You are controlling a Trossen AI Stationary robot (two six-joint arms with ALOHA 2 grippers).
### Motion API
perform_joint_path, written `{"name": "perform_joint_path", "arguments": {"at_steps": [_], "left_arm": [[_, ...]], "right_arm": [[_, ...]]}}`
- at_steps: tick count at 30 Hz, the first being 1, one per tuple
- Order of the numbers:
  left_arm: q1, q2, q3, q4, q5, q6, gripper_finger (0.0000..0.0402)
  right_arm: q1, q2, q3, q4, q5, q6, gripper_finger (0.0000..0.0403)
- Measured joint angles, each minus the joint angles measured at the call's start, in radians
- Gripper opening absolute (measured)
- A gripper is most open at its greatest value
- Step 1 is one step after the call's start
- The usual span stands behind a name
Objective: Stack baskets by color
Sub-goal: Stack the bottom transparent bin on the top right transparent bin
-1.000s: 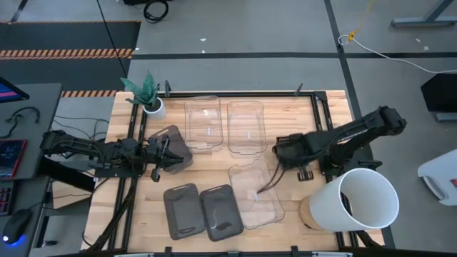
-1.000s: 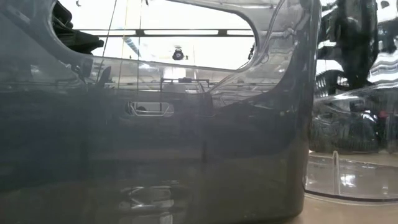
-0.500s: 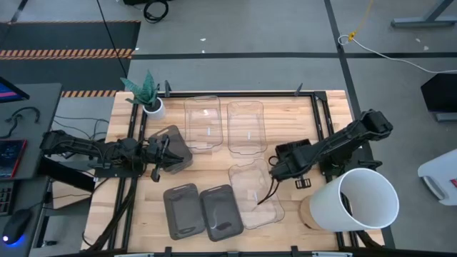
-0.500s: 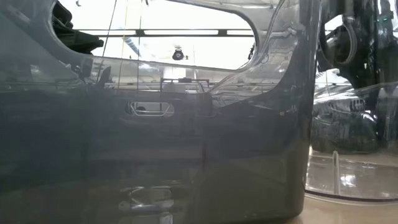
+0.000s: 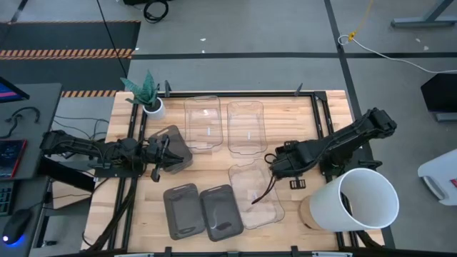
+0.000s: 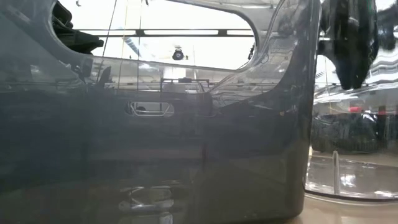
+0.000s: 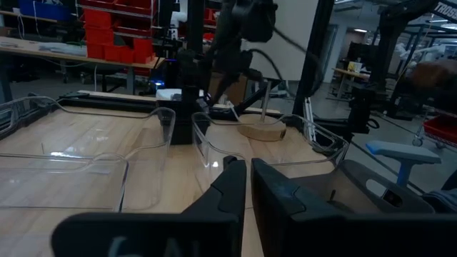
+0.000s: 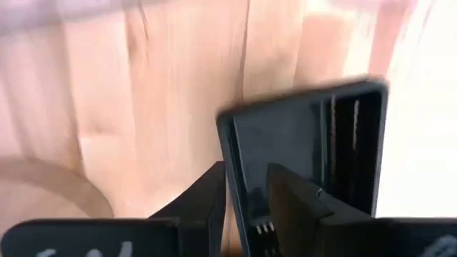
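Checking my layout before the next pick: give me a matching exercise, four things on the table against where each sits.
Things:
1. plant pot
2. white bucket
3. small black basket
4. lone dark grey basket

Places, by the high view:
A. at the left tool
B. lower-right table corner
C. upper-left table corner
D. on the wood just beside the right tool

Pairs: 1-C, 2-B, 3-D, 4-A
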State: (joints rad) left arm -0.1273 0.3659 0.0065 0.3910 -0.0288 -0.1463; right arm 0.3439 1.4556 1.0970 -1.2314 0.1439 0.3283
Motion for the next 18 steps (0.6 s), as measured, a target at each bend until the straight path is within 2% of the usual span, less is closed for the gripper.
{"name": "perform_joint_path", "arguments": {"at_steps": [11,18], "left_arm": [[0.000,0.000,0.000,0.000,0.000,0.000,0.0035],[0.000,0.000,0.000,0.000,0.000,0.000,0.0028]], "right_arm": [[0.004,-0.017,0.001,0.244,-0.182,0.040,0.0109],[0.022,-0.017,0.001,0.465,-0.186,0.040,0.0109]]}}
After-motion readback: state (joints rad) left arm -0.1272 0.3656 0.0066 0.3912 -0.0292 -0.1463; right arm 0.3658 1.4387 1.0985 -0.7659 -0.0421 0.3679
